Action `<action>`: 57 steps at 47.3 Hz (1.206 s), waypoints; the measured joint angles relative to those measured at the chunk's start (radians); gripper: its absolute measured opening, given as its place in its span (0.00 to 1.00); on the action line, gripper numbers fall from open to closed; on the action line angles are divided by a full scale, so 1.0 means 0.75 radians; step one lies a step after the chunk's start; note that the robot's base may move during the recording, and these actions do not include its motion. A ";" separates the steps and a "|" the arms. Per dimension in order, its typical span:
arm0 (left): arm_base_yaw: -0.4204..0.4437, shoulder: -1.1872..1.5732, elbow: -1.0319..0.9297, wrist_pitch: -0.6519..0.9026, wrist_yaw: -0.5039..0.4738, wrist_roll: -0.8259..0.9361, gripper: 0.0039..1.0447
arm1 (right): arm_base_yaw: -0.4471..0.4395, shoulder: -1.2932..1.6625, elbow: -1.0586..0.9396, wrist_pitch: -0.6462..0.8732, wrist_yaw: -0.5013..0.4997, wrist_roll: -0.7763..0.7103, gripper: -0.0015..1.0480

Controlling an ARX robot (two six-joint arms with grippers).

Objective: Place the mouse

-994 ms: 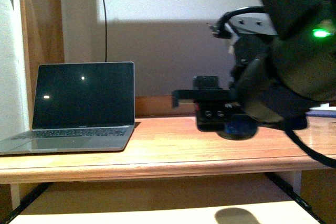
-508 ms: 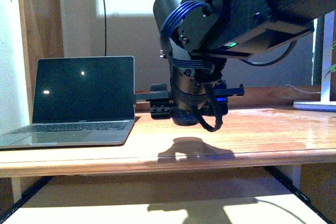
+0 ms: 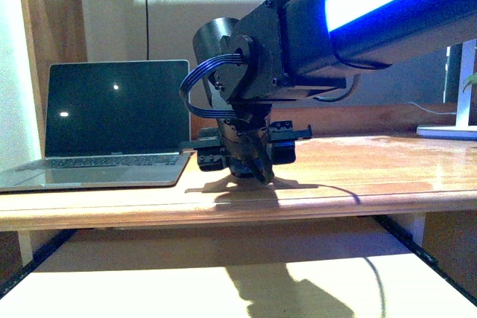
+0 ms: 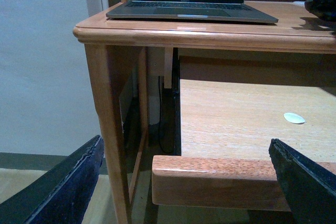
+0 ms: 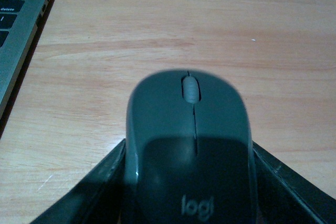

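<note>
The mouse (image 5: pixel 189 145) is dark grey with a pale scroll wheel and a logo. It sits between the two black fingers of my right gripper (image 5: pixel 189 187), which is shut on it, just over the wooden desk top (image 5: pixel 157 35). In the front view the right gripper (image 3: pixel 246 165) is low on the desk (image 3: pixel 373 176), just right of the laptop (image 3: pixel 112 124), and it hides the mouse. My left gripper (image 4: pixel 186 182) is open and empty. It is below desk level, in front of the pull-out shelf's front edge (image 4: pixel 220 179).
The open laptop with a dark screen stands at the desk's left; its corner shows in the right wrist view (image 5: pixel 16 35) and its front in the left wrist view (image 4: pixel 189 9). A small flat white disc (image 4: pixel 294 117) lies on the lower shelf. A white object (image 3: pixel 447 130) sits at the far right.
My right arm has swung left across the desk and come down near the laptop, with the mouse still held. The laptop has not moved.
</note>
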 joint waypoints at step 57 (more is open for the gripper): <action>0.000 0.000 0.000 0.000 0.000 0.000 0.93 | -0.696 -1.612 -2.156 1.003 -1.361 0.006 0.93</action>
